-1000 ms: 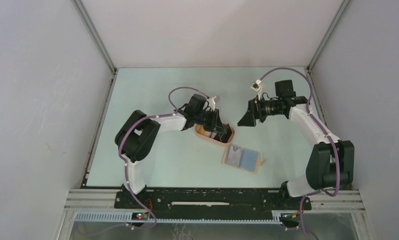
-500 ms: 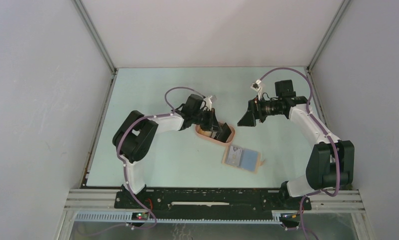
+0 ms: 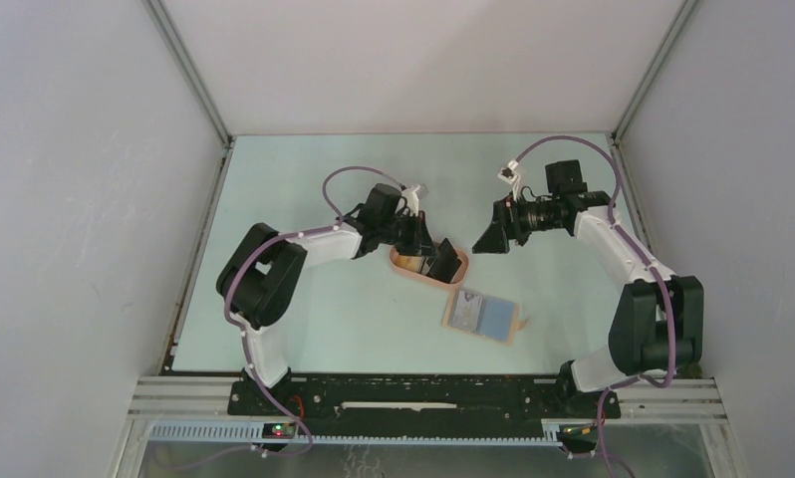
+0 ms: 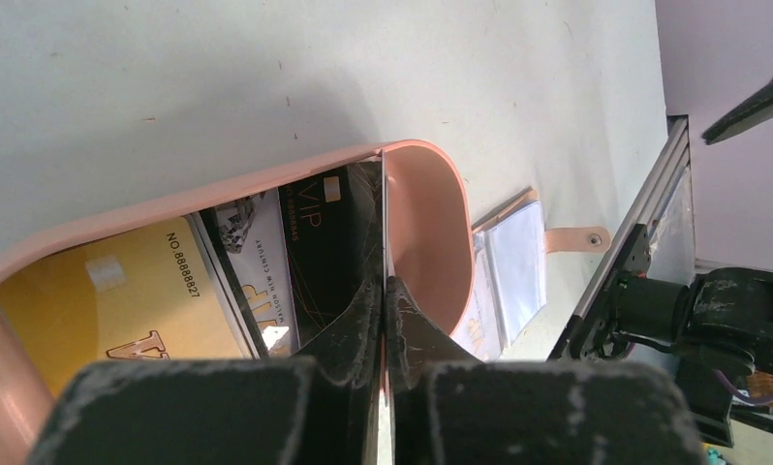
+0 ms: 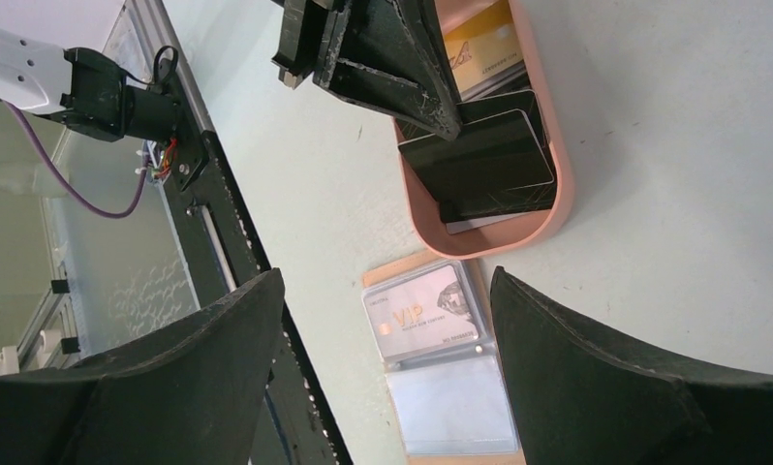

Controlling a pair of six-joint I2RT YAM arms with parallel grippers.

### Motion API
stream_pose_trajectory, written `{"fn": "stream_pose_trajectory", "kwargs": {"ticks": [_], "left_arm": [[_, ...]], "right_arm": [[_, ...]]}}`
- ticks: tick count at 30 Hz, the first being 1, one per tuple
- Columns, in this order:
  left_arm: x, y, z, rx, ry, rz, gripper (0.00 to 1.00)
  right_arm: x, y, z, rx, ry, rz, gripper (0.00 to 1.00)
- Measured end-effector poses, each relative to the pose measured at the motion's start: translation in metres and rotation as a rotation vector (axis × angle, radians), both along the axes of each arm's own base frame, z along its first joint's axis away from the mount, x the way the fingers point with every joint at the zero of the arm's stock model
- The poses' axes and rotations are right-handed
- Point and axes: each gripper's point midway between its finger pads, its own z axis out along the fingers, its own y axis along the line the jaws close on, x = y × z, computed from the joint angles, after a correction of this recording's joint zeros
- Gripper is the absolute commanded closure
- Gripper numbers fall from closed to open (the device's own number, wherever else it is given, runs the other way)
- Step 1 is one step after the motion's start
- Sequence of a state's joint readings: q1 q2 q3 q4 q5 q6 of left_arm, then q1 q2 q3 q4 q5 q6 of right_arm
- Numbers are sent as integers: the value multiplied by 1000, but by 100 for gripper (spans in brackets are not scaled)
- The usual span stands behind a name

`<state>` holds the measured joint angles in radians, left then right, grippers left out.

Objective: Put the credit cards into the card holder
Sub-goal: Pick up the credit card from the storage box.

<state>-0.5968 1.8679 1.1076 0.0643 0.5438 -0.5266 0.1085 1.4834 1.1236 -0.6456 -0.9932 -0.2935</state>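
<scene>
My left gripper point(image 3: 438, 261) is inside the peach tray point(image 3: 411, 270), shut on a black card point(image 5: 475, 155) that it holds tilted up over the tray. In the left wrist view this card shows edge-on point(image 4: 384, 218) between the shut fingertips point(image 4: 365, 310). A yellow card point(image 4: 121, 291), a white/grey striped card point(image 4: 257, 247) and another black card point(image 4: 324, 228) lie in the tray point(image 4: 421, 228). The tan card holder point(image 3: 483, 315) lies open on the table, a grey VIP card point(image 5: 426, 315) in one clear sleeve. My right gripper point(image 5: 387, 281) is open and empty, hovering to the right of the tray.
The holder's snap strap point(image 4: 574, 237) points to the right. The black base rail point(image 3: 423, 393) runs along the table's near edge. Grey walls enclose the table on three sides.
My left gripper has turned and drawn back slightly in the tray, tipping the black card up. The right arm has hardly moved.
</scene>
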Motion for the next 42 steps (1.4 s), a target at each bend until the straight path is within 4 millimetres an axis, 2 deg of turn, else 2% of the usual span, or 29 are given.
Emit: {"fn": "stream_pose_trajectory", "kwargs": {"ticks": [4,7,9,12,14,18,22,25,32,42], "left_arm": [[0,0,0,1,-3,-3,94],[0,0,0,0,-3,-3,96],[-1,1,-2,1,-2,-3,97],[-2,2,-4,3,3,-2,97],[-2,1,-3,-2,-1,-4,97],[-3,2,-6,-12,-6,-5,98],[-6,4,-10,-14,7,-2,98],[-6,3,-9,-24,5,-2,98],[-6,1,-7,-34,3,-9,98],[-8,6,-12,-28,19,4,97]], "right_arm": [[-2,7,-10,-8,34,22,18],[-4,13,-18,-15,61,39,32],[-3,19,-23,-18,77,39,50],[7,28,-33,-30,103,12,83],[17,36,-43,-48,124,-21,92],[31,53,-64,-92,157,-57,96],[33,65,-78,-137,168,-75,97],[36,70,-81,-155,160,-88,97],[56,74,-85,-173,147,-123,98],[56,76,-102,-205,175,-119,98]]}}
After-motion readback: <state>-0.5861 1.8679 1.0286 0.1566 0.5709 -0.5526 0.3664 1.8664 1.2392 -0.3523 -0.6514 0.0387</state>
